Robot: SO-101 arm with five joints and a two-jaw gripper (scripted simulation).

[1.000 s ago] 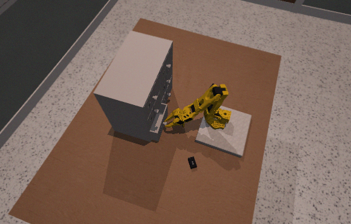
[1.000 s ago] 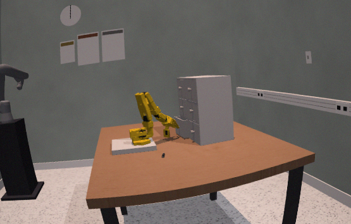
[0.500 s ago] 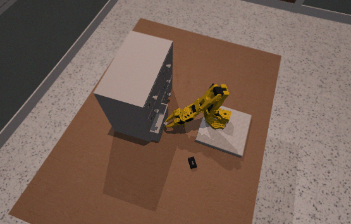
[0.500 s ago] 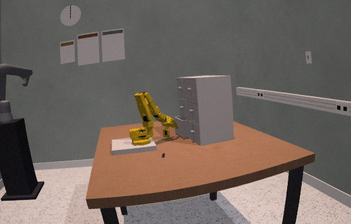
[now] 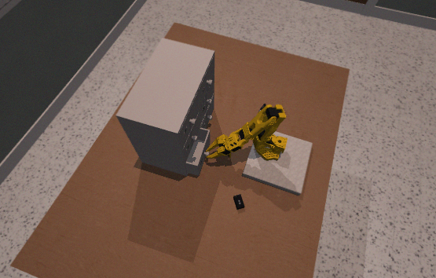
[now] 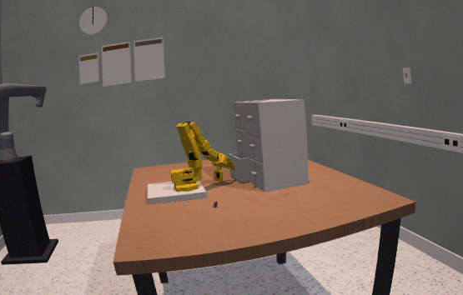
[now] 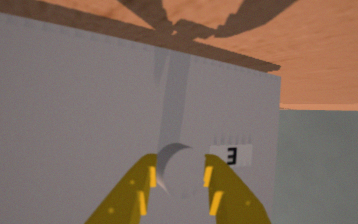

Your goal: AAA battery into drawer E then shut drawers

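My gripper is shut on the round white knob of drawer E. That drawer stands partly out of the bottom row of the grey chest. Its front fills much of the wrist view, with the label E beside the knob. The chest stands upright and its other drawers look shut. I cannot make out the AAA battery in any view. A small grey patch shows inside the open drawer in the top view, too small to tell what it is.
A small black block with light dots lies on the wooden table, in front of the chest's near side. The arm stands on a white base plate facing the drawers. Other knobs stick out above the open drawer.
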